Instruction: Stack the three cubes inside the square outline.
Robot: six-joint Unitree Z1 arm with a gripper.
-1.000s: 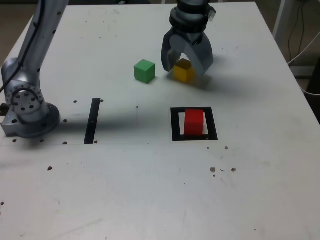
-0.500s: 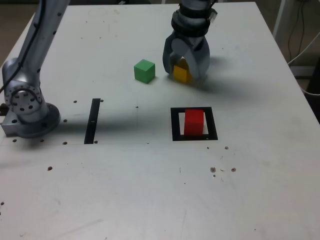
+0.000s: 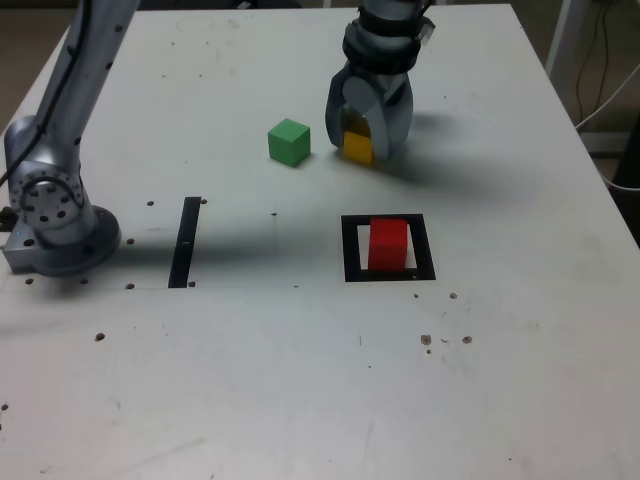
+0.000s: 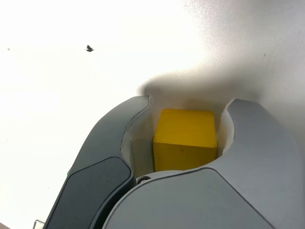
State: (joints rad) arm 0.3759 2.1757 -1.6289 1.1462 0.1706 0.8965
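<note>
my fingers (image 3: 368, 140) have just closed in from wide and now pinch the yellow cube (image 3: 357, 146) on the counter (image 3: 300, 380) (not yet lifted); next, onto the red cube (image 3: 388, 244) in the square outline (image 3: 350, 250).

White table (image 3: 300, 400) fills most of the exterior view; matte top, scuffed, with small dark specks and holes (image 3: 440, 340) scattered across it. Narrow black strip (image 3: 186, 241) lies flat on it toward the exterior view's left. Brownish floor (image 3: 25, 40) past the table's far left corner. Far right: white frame leg (image 3: 560, 40), white cables (image 3: 610, 95) trailing down. Light even, soft shadows.
</note>
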